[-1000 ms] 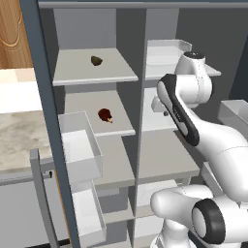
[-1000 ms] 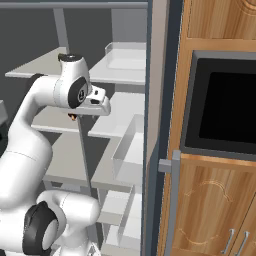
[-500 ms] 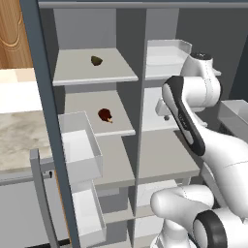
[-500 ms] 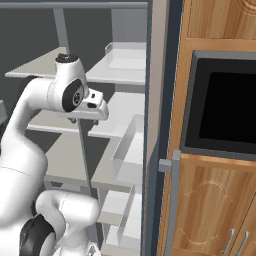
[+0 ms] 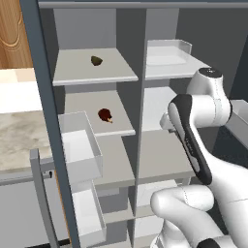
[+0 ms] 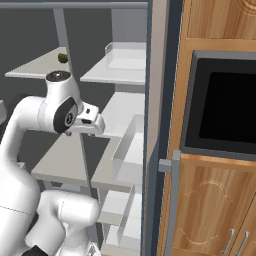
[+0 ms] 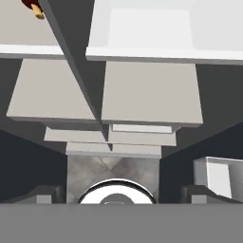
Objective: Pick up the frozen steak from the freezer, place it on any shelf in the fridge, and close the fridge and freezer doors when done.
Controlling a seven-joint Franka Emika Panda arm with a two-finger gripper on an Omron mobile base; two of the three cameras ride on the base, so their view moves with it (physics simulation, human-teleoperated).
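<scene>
The steak (image 5: 105,115) is seen lying on the second grey shelf (image 5: 116,127) of the freezer (image 5: 92,97), near the shelf's front edge, with its pale spot turned toward the right. In the hand view it is glimpsed at the top left corner (image 7: 32,6), cut by the frame. One shelf higher, a dark olive lump (image 5: 96,60) is set near the middle of its board (it is also seen far back in the right base view (image 6: 63,58)).

The arm is raised in front of the fridge (image 5: 169,97), its wrist level with the fridge's second shelf. The gripper (image 7: 121,192) is pointed downward along the divider between the two halves, toward the lower shelves and the floor. Its fingertips (image 7: 42,193) are spread to the far sides of the hand view, so the jaws are seen wide open, and nothing is held between them.

Both doors (image 5: 41,121) are swung open. White bins (image 5: 80,150) are hung on the inside of the freezer door, and a clear-walled bin (image 6: 131,150) is mounted on the fridge door. A rimmed tray (image 5: 167,53) is seated on the fridge's top shelf. A wooden cabinet with a black oven (image 6: 225,110) is placed just right of the fridge.
</scene>
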